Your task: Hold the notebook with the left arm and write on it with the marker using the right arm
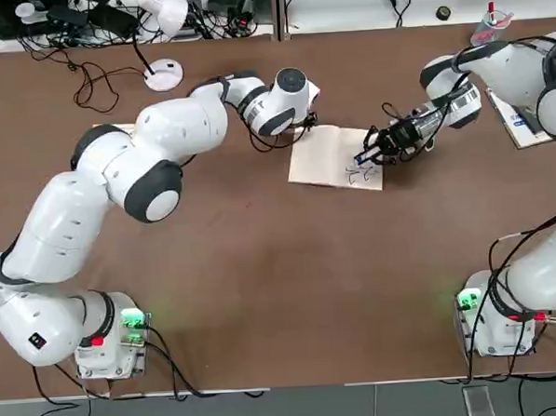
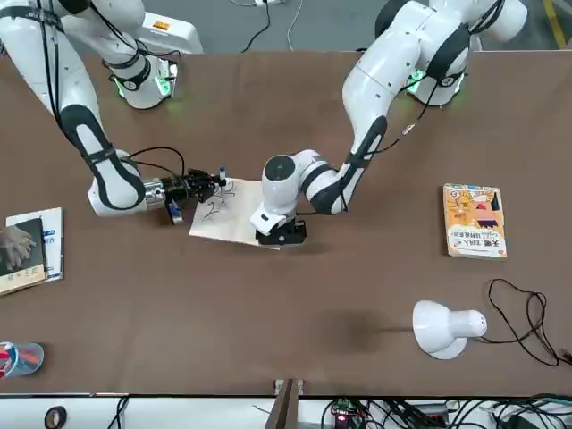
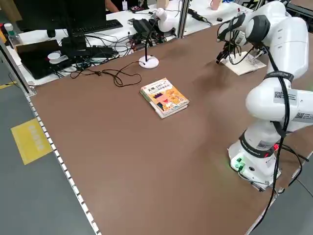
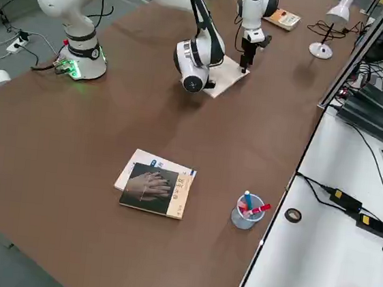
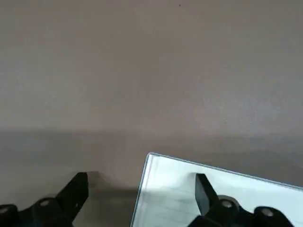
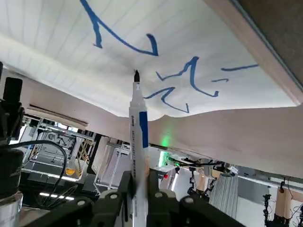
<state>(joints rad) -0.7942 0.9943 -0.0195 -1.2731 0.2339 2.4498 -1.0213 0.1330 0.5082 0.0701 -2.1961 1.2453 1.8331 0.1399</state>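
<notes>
Top view high above, looking straight down, front view facing back across table (image 1: 262,265), two side views looking down slantwise from table corners, wrist views very close, most sharing notebook (image 1: 336,156)

the orange book's title is clear enough to read.

Scribbled notebook (image 1: 331,156) flat; marker (image 6: 137,132) tip touching page.

Cream notebook (image 1: 336,156) with blue scribbles, white marker (image 6: 136,137) with a blue band, brown tabletop (image 1: 262,265), glossy white arms.
</notes>
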